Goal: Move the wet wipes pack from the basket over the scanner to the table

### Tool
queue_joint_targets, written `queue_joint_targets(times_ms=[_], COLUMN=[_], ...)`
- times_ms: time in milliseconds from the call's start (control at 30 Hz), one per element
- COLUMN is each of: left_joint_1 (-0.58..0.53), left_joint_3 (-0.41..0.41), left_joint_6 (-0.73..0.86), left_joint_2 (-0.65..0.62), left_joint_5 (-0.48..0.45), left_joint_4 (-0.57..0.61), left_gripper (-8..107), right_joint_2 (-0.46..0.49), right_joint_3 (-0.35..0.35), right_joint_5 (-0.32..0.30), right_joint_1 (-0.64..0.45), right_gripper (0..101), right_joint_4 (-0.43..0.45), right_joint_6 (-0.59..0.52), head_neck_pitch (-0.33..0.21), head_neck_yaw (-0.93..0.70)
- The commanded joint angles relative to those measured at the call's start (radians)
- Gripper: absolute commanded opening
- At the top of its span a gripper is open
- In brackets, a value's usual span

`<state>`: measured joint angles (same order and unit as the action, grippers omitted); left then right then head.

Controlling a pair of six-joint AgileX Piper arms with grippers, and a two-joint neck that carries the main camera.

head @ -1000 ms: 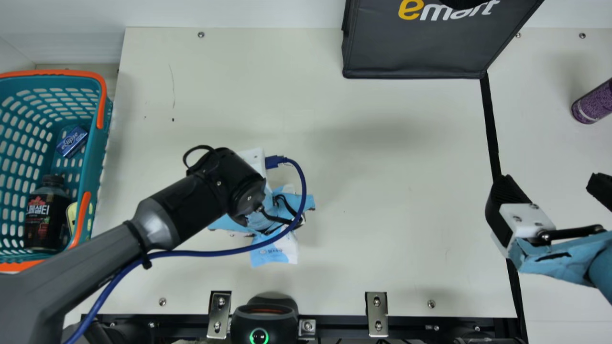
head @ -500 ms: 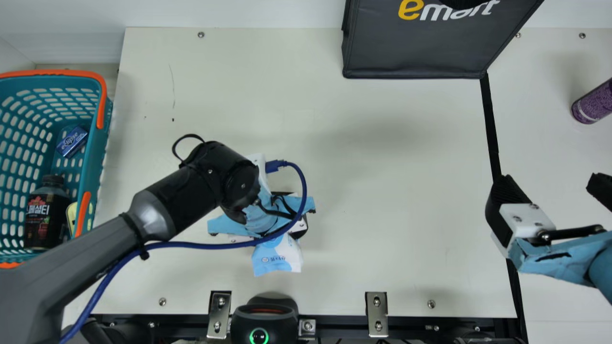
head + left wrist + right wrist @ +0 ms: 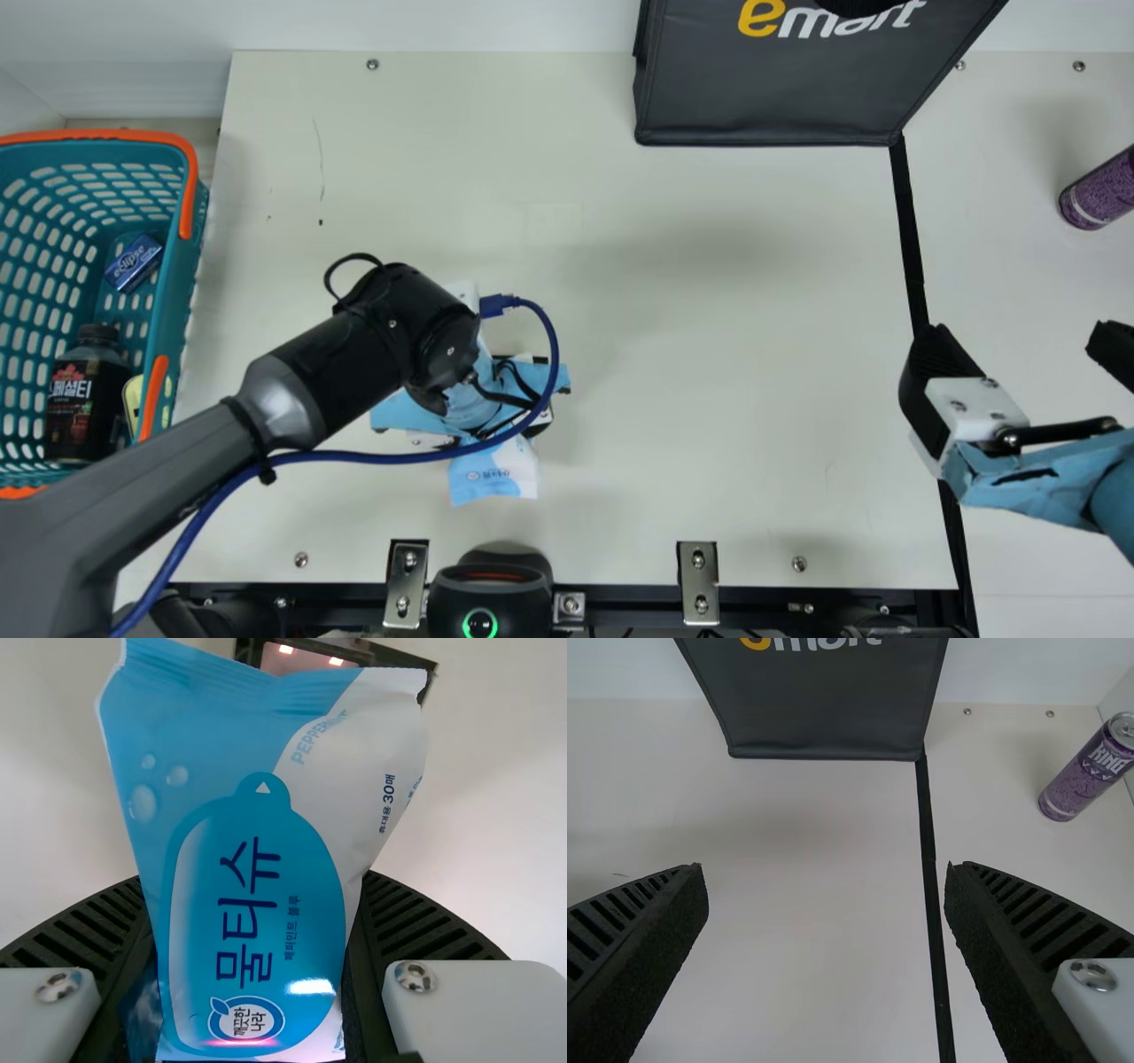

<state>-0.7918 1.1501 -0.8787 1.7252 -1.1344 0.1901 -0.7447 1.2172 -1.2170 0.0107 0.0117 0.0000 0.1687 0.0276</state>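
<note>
Scanner (image 3: 490, 589), black with a glowing green ring, sits nearest to us at the bottom edge of the frame, left of centre. Just above it in the frame we see the lower end of the wet wipes pack (image 3: 493, 477), blue and white. We find our left gripper (image 3: 465, 408) over the pack's other end, left of centre, grasping the pack; the left wrist view shows the pack's printed front between the two ribbed fingers. We cannot tell how high the pack is above the table (image 3: 709, 425). A blue cable (image 3: 381, 458) loops beside our left arm, which comes in from the lower left.

At the right edge, below mid-height, our right gripper (image 3: 1028, 347) is released, its fingers wide apart with nothing between them. At the left edge is a teal basket (image 3: 182, 292) with orange handles; inside it are a dark bottle (image 3: 84, 399), a small blue packet (image 3: 133, 263) above the bottle in the frame, and something yellow, partly hidden. Farther off, a purple can (image 3: 1099, 190) is at the upper right edge, and a dark bag (image 3: 771, 89) at the top, right of centre.
</note>
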Motion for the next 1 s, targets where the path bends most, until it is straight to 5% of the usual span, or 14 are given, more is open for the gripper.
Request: queue_joint_targets(times_ms=[0,567,967], left_joint_1=[-0.001,-0.008,-0.066], left_joint_3=[-0.003,0.006,0.132], left_joint_6=[-0.001,0.029,0.008], left_joint_2=[-0.002,-0.014,0.073], left_joint_5=[0.001,0.073,0.123], left_joint_4=[-0.010,0.035,0.042], left_gripper=[-8,-8,-8], right_joint_2=[0.000,0.000,0.000], right_joint_3=[0.000,0.000,0.000], right_joint_5=[0.000,0.000,0.000], right_joint_1=[0.000,0.000,0.000], right_gripper=[95,95,95], right_joint_4=[0.000,0.000,0.000], right_joint_6=[0.000,0.000,0.000], head_neck_pitch=[-0.030,-0.030,-0.030], head_neck_yaw=[0.000,0.000,0.000])
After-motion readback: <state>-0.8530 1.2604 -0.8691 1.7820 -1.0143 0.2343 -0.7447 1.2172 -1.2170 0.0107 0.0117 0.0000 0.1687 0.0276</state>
